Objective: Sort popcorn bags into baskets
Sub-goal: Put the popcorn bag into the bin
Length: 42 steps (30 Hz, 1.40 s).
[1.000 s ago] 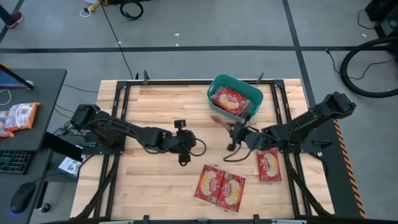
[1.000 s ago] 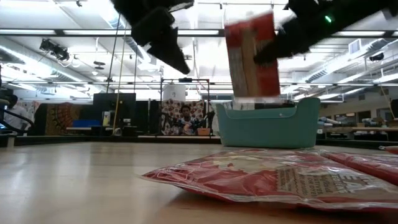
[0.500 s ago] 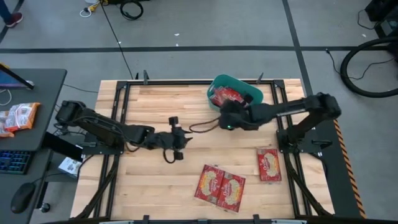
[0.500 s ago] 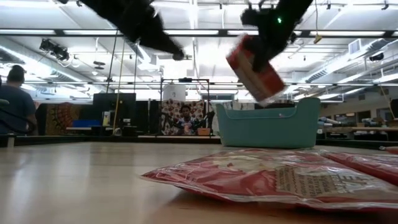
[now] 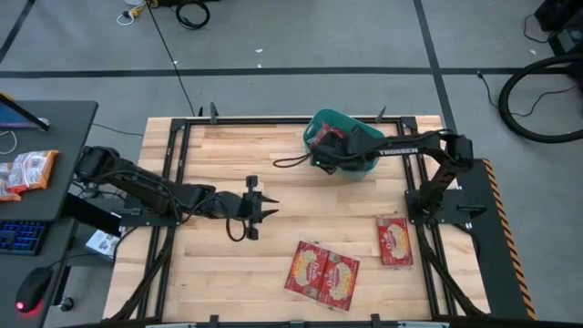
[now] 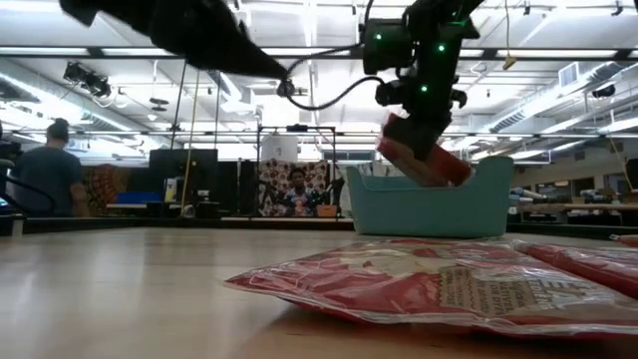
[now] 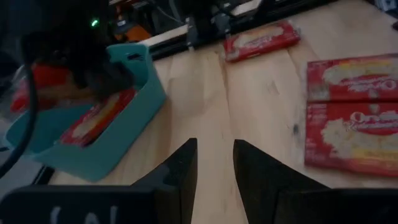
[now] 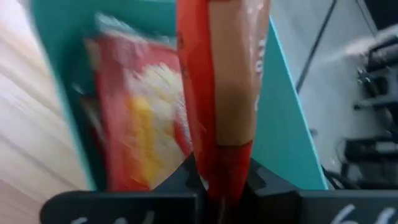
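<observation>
1. High view: I see my right gripper (image 5: 330, 150) over the teal tub (image 5: 319, 123) at the table's far edge; three popcorn bags (image 5: 322, 270) lie near the front.
2. Low view: a red bag (image 6: 424, 160) hangs tilted above the tub's rim.
3. Left wrist: left gripper (image 7: 214, 163) fingers apart, holding nothing.
4. Right wrist: jaws clamped on that bag, more bags below.

orange-and-white snack packets (image 5: 25, 171) on dark desk (image 5: 64, 123) | far behind left gripper | keyboard (image 5: 20, 236), mouse (image 5: 30, 293) alongside
</observation>
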### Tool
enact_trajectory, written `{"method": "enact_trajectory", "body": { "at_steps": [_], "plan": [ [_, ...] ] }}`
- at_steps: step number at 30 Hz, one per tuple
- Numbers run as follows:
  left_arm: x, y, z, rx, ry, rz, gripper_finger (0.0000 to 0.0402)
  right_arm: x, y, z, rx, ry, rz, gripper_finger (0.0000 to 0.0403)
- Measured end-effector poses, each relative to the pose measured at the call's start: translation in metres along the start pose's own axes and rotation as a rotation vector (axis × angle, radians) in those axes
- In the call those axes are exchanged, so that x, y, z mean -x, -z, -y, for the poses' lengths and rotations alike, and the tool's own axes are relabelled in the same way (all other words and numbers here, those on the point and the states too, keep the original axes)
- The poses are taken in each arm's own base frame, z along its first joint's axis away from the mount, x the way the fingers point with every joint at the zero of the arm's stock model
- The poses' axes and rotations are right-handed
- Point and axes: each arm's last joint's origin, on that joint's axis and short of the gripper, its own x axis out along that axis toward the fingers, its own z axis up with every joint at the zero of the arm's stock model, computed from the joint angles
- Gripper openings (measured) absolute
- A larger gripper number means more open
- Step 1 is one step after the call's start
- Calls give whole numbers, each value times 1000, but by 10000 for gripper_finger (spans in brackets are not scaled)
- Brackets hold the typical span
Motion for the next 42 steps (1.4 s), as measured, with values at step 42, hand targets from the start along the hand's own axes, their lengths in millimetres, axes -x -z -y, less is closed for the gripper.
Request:
{"method": "enact_trajectory", "body": {
  "at_steps": [42],
  "plan": [
    [18,25,-13,66,-43,118,109,-29,-29,13,-80,-415,-132,160]
  ]
}}
